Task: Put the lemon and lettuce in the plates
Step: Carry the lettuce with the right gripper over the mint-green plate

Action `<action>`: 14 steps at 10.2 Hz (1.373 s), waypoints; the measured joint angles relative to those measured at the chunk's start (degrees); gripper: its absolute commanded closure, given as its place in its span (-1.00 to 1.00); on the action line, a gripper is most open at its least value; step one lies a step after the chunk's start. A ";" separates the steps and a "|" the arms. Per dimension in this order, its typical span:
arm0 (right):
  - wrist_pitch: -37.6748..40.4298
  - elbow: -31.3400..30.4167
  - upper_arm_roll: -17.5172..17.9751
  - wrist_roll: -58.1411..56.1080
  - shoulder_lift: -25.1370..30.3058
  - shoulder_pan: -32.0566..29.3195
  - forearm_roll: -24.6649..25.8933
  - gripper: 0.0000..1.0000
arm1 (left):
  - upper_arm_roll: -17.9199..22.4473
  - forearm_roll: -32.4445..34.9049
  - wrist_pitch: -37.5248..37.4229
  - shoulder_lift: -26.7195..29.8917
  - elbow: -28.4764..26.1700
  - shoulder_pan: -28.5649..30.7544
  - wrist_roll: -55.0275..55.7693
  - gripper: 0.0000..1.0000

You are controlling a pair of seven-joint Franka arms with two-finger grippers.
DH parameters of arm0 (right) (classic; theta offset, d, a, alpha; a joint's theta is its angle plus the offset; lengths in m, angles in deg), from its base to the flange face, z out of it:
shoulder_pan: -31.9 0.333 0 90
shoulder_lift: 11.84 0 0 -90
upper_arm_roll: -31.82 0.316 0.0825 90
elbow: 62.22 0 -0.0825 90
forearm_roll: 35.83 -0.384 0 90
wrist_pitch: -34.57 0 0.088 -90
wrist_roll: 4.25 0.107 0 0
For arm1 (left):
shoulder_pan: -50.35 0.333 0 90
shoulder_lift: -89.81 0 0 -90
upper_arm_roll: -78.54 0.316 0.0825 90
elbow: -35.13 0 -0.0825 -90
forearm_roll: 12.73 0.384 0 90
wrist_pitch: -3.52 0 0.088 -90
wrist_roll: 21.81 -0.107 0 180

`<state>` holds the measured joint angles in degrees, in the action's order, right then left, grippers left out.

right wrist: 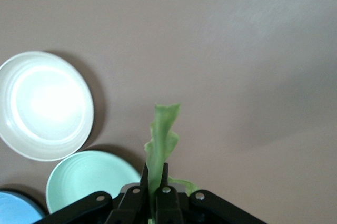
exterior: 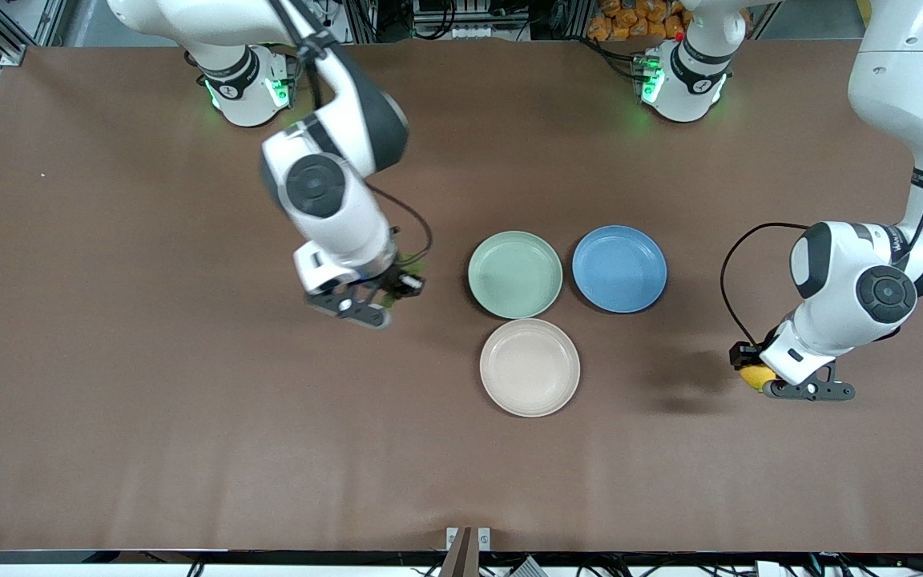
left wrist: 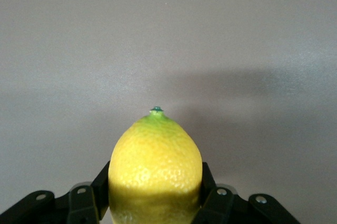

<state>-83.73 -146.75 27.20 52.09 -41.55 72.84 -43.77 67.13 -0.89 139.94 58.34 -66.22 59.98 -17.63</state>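
Observation:
My left gripper (exterior: 752,378) is shut on the yellow lemon (exterior: 756,377) and holds it above bare table toward the left arm's end; the lemon (left wrist: 155,168) shows clamped between the jaws in the left wrist view. My right gripper (exterior: 392,292) is shut on the green lettuce leaf (right wrist: 161,147), held edge-on above bare table beside the mint plate (exterior: 515,274); little of the leaf shows in the front view (exterior: 411,262). The beige plate (exterior: 530,367) lies nearer the front camera than the mint plate. Both plates are empty. They also show in the right wrist view, mint (right wrist: 87,182) and beige (right wrist: 45,105).
An empty blue plate (exterior: 619,268) lies beside the mint plate toward the left arm's end; its edge shows in the right wrist view (right wrist: 16,208). The three plates sit close together at the table's middle. Brown table surface (exterior: 189,441) surrounds them.

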 measured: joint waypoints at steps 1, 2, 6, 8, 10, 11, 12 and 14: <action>-2.90 -0.03 0.04 4.52 -1.54 2.96 0.00 1.00 | -0.03 0.00 0.00 0.00 0.00 0.02 0.18 1.00; -5.98 -0.06 0.07 8.45 -3.20 5.67 0.01 1.00 | -0.07 0.00 0.00 0.00 0.01 0.01 0.38 1.00; -18.97 -0.05 -0.10 19.90 -10.55 14.79 0.15 0.93 | -0.35 0.00 -0.03 -0.04 0.01 -0.71 2.87 1.00; -19.72 -0.02 -0.19 20.27 -11.99 15.81 0.95 -0.81 | -0.40 0.00 -0.03 -0.14 0.01 -1.24 3.84 1.00; -19.73 0.02 -0.43 20.29 -12.31 15.78 1.54 -1.00 | -0.47 -0.52 -0.03 -0.35 0.01 -1.55 5.11 1.00; -19.73 0.20 -0.67 20.29 -12.31 15.73 1.56 -1.00 | -0.54 -1.32 0.00 -0.55 0.05 -2.48 6.68 1.00; -19.72 0.77 -0.96 20.29 -12.29 15.62 1.56 -1.00 | -0.62 -1.90 0.01 -0.67 0.24 -4.03 9.01 1.00; -17.74 3.27 -1.69 20.29 -11.94 15.19 1.57 -1.00 | -0.70 -2.01 0.00 -1.10 0.62 -7.04 13.89 1.00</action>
<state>-101.46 -143.48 25.50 72.38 -53.49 88.03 -42.21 66.43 -2.90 139.95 57.24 -65.60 52.93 -3.73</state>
